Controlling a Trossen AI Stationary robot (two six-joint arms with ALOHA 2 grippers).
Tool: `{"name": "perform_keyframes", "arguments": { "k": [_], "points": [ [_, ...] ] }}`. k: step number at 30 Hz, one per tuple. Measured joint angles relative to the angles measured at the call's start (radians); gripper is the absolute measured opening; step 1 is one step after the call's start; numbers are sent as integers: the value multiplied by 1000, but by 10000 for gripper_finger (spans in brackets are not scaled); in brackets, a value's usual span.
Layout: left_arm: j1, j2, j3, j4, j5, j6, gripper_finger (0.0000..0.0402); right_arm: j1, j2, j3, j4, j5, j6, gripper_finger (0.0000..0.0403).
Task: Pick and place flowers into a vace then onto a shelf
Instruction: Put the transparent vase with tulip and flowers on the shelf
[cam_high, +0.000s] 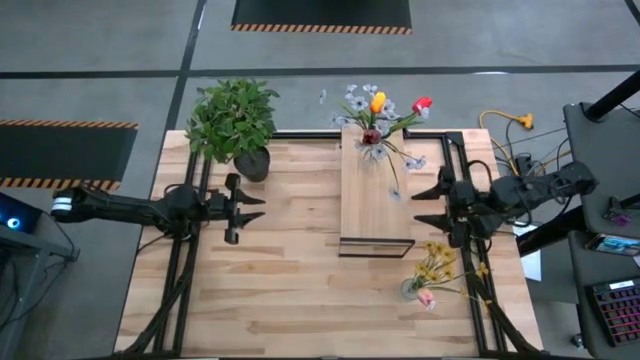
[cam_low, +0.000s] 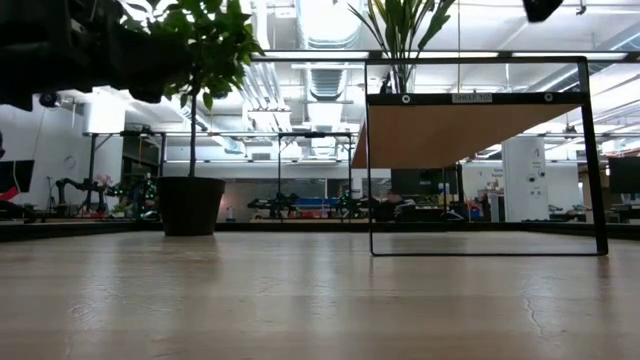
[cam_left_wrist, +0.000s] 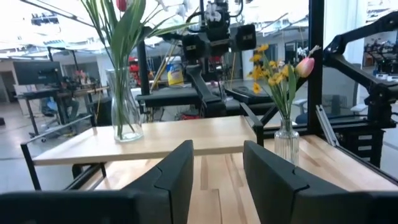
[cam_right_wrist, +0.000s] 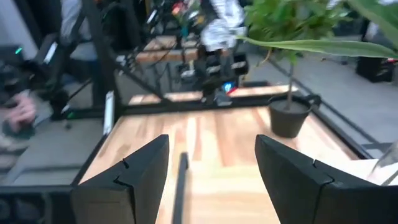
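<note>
— Both claws first: what do you see?
— My left gripper (cam_high: 255, 207) hangs partly open, holding nothing. My right gripper (cam_high: 424, 207) is about half open and empty too.
— Flowers?
— One bunch (cam_high: 378, 112) stands in a vase on the shelf (cam_high: 372, 190); another vase of flowers (cam_high: 433, 270) sits on the table (cam_high: 290, 290) near my right claw.

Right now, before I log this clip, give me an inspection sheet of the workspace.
Surface: pale-wood table, bare in the middle.
Job's things: shelf stands on the table; a glass vase of tulips stands at its far end. A small vase of yellow blooms stands on the table, off the shelf.
Clutter: potted plant at the table's far left corner.
Grippers: left gripper open, empty, left of the shelf; right gripper open, empty, right of it.
Cables: yellow-plugged cord on the floor beyond the right arm.
Surroundings: workshop benches behind; keyboard at right.
</note>
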Motion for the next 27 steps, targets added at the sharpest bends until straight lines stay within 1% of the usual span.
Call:
{"name": "perform_keyframes", "arguments": {
  "k": [5,11,14,19,23,27],
  "points": [
    [0,-8,-20,-2,0,-1,123,90,0,112,-178,0,15,228],
    [0,-7,-26,-1,0,-1,123,204,12,215,-206,34,43,228],
    [0,-7,-26,-1,0,-1,123,260,45,268,-291,36,64,228],
    [1,-5,-26,-3,0,-4,123,359,144,325,-393,28,197,228],
    [1,-4,-26,-9,0,-4,123,441,247,399,-523,27,328,228],
    [1,-2,-26,-8,0,-4,123,518,353,469,-666,64,484,228]
  ]
}}
